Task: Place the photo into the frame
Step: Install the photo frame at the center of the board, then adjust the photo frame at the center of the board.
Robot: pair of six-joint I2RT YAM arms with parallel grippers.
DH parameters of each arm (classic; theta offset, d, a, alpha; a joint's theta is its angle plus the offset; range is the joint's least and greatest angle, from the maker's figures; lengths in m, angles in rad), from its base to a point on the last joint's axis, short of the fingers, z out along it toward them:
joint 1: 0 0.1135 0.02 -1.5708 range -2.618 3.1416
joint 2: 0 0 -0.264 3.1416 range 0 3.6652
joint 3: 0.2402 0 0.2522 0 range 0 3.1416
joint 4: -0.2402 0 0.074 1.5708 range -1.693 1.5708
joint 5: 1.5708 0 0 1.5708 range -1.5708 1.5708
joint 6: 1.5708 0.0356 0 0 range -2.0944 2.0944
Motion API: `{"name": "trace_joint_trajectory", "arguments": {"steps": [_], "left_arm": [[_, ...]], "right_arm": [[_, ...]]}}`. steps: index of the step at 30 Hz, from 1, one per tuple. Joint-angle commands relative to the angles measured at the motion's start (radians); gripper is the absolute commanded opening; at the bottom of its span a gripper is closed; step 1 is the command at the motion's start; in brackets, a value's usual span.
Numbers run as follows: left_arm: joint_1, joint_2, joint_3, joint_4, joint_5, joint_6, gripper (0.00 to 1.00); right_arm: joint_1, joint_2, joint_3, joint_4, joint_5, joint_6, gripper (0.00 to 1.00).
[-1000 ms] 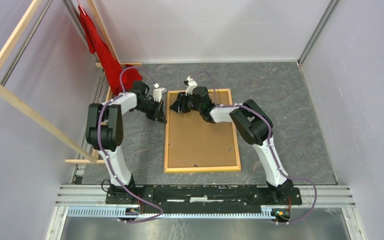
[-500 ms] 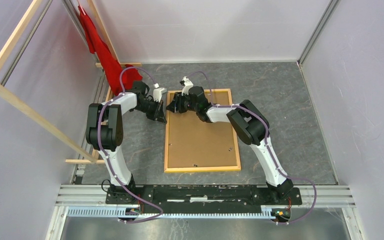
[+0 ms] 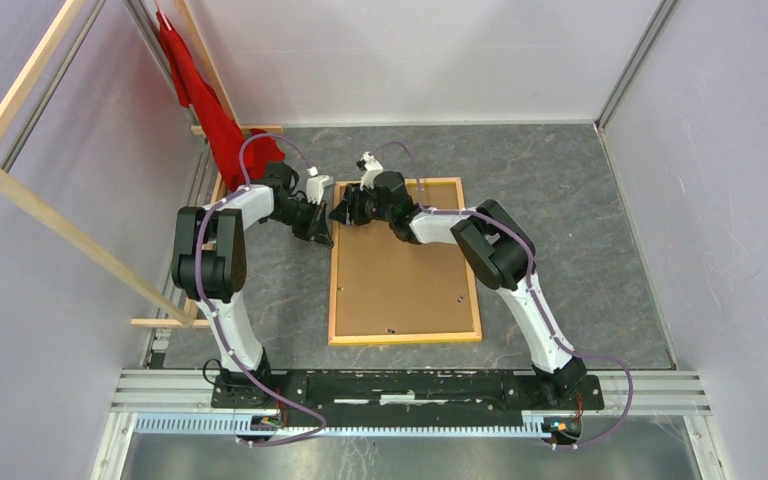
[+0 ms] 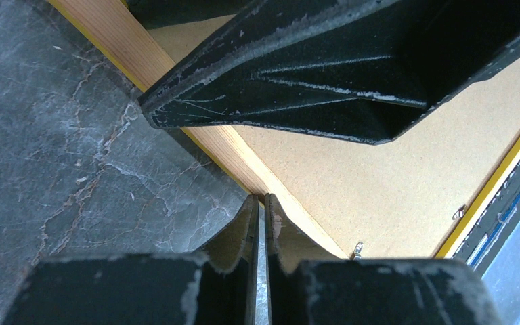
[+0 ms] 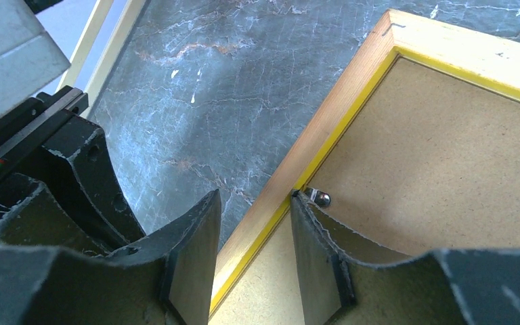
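Note:
The frame (image 3: 405,338) lies face down on the dark table, its light wood back up and a brown backing board (image 3: 405,270) inside it. The photo is hidden. My right gripper (image 3: 341,213) stands open at the frame's far left corner. In the right wrist view the right gripper (image 5: 255,196) straddles the left rail (image 5: 338,108), one finger beside a small metal clip (image 5: 320,197). My left gripper (image 3: 326,240) is shut with nothing in it. In the left wrist view its tips (image 4: 261,200) meet the outer edge of that rail (image 4: 118,47).
A red cloth (image 3: 205,100) hangs at the back left by a wooden lath stand (image 3: 60,215). Grey walls enclose the table on three sides. An aluminium rail (image 3: 410,385) with the arm bases runs along the near edge. Another clip (image 4: 357,249) sits on the board.
My right gripper has slid slightly left at the frame's far left corner. The left arm has not moved.

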Motion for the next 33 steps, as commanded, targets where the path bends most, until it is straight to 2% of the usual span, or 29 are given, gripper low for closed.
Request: {"name": "trace_joint_trajectory", "arguments": {"steps": [1,4,7,13,17,22,27,33], "left_arm": [[-0.009,0.005,-0.011,0.014,0.02,0.006,0.11],[-0.006,0.001,-0.001,-0.007,0.016,0.02,0.11],[0.007,-0.016,0.012,-0.044,0.016,0.047,0.13],[0.021,-0.098,-0.022,-0.102,-0.048,0.144,0.17],[0.015,-0.16,-0.091,-0.101,-0.111,0.194,0.2],[-0.031,-0.236,-0.213,-0.081,-0.181,0.244,0.24],[-0.103,-0.3,-0.326,-0.04,-0.237,0.251,0.25],[-0.179,-0.347,-0.391,-0.015,-0.251,0.231,0.26]], "right_arm": [[-0.006,0.011,0.022,-0.005,-0.001,0.001,0.49],[-0.006,-0.039,-0.017,0.034,-0.026,0.013,0.5],[-0.013,-0.139,-0.09,0.068,-0.048,0.025,0.55],[-0.104,-0.446,-0.399,0.143,0.007,0.047,0.75],[-0.199,-0.628,-0.578,0.042,0.119,-0.01,0.81],[-0.36,-0.774,-0.745,-0.097,0.272,-0.021,0.84],[-0.454,-0.777,-0.812,-0.126,0.294,-0.014,0.84],[-0.45,-0.588,-0.682,-0.151,0.152,0.017,0.84]]}}
